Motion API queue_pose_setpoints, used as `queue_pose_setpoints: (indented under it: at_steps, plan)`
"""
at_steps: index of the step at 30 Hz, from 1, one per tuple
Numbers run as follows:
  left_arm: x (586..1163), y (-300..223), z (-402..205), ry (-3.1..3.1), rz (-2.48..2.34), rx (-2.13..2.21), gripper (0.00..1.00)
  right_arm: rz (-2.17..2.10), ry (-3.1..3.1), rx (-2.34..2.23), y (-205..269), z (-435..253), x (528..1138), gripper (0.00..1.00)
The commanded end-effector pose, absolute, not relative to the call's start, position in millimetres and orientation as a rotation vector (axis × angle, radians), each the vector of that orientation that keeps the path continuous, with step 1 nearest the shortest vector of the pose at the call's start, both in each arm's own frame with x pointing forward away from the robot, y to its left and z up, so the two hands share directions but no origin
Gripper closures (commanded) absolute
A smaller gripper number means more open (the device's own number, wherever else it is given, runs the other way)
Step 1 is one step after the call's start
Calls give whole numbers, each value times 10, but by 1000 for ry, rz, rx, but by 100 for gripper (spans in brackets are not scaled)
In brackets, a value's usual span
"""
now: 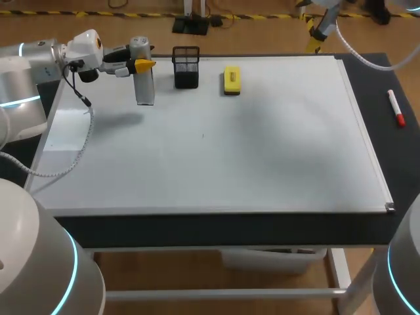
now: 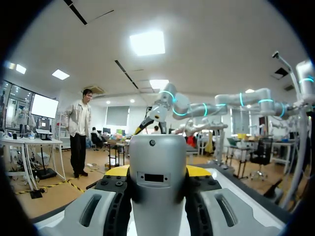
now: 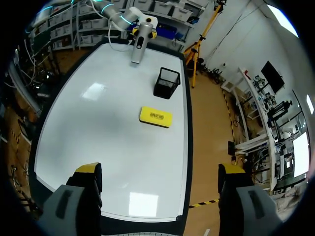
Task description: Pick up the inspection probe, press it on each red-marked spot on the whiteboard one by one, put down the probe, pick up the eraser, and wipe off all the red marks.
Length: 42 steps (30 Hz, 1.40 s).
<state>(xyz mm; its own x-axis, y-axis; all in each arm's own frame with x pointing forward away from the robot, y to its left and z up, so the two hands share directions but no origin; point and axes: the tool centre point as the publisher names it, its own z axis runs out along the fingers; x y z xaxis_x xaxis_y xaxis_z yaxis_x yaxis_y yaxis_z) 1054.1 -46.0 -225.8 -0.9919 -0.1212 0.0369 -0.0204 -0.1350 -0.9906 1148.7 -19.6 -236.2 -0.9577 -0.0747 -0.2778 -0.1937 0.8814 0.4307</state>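
left gripper: pinches grey cylindrical inspection probe near its top, upright over far-left part of white whiteboard; tip contact unclear | right gripper: spread wide, holds nothing, hangs high over whiteboard | yellow block eraser: lies on whiteboard near black mesh holder | red-and-white marker pen: lies on dark table beside whiteboard's right edge

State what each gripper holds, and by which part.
The left gripper holds the probe by its upper part; the right gripper is open and holds nothing.
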Motion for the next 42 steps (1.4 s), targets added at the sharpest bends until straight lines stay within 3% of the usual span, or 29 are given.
queue_pose_setpoints:
  at_steps: [1, 21, 42]
  plan:
    - [10538, -457, -2248, 2020, -2311, -164, 100, 672, 2802, -205, -199, -2351, 11487, 0]
    - [10642, -473, -2208, 2005, -2308, -118, 100, 672, 2802, -205, -199, -2351, 11487, 0]
    - [11434, -735, -1852, 2002, -2327, 139, 100, 672, 2802, -205, -199, -2351, 11487, 0]
